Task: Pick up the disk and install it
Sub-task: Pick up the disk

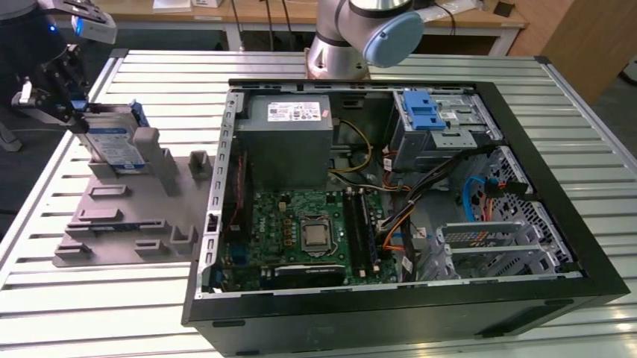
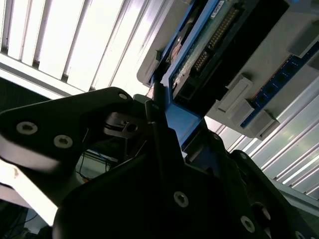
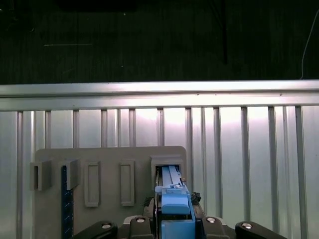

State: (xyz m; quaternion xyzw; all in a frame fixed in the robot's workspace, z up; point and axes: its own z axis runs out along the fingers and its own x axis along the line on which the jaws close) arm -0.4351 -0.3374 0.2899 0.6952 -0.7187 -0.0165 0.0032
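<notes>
Disk (image 1: 112, 142) stands on edge in a slot of a grey holder (image 1: 130, 216), at the exterior view's left and towards the far side of the slatted metal table (image 1: 100, 313). Its white and blue label faces the near side, and the blue bracket runs along its top edge. The gripper (image 1: 68, 112) is at the disk's far left end. Its jaws are drawn in narrow on the blue bracket, and in the second wrist view a dark fingertip (image 2: 149, 107) presses against the blue plastic, so it holds the disk while the disk sits in the slot. In the first wrist view the bracket's end rises between the fingers, and a narrow blue strip (image 3: 64, 199) stands in another slot of the holder.

Just right of the holder lies an open computer case (image 1: 557, 149). Inside it, a green motherboard (image 1: 298, 231) sits near, with a grey metal box (image 1: 289, 134) beyond it. Farther right is a silver cage (image 1: 438, 130) with a blue latch (image 1: 426, 112). The arm's base (image 1: 344, 45) stands behind the case.
</notes>
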